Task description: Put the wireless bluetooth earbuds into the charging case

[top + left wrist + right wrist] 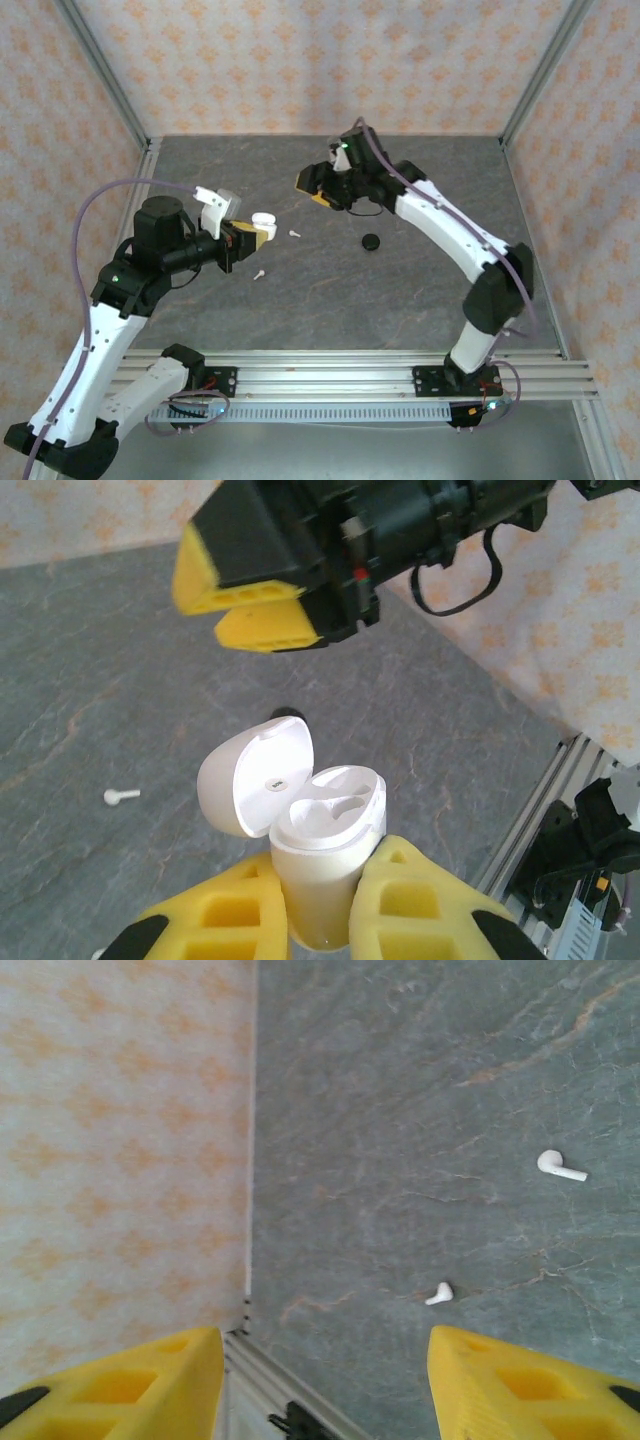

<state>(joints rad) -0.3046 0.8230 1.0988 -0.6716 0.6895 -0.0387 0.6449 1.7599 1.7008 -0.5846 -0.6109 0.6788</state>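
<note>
Two hands are in use above the grey surface [420, 300]. Nearest the arm bases, left of centre in the top view, the left hand [322, 920] is pressed together on the white charging case [325, 845]. The case is pinched by its lower body between the yellow pads and appears to be carried clear of the surface. The lid [255, 780] is swung open toward the left of the left wrist view. The moulded sockets inside are judged to be unfilled, though their full depth cannot be inspected.

Below the case in the top view, the first white earbud [259, 274] is lying loose on the surface. The second white earbud [294, 233] is lying just right of the case, near the frame centre. Neither is touched by a hand. Further right, a small black round item [371, 243] is resting on the surface; its identity cannot be determined.

Farthest from the bases, at upper centre, the right hand [313, 188] is held above the surface with its fingers spread and nothing between them. In the right wrist view, both white earbuds are seen below it, in the right part of the frame.

Progress is judged to be early: the case is open and presented, but no earbud is seated. Each white earbud is yet to be picked up, carried to the case and pressed into a socket.
</note>
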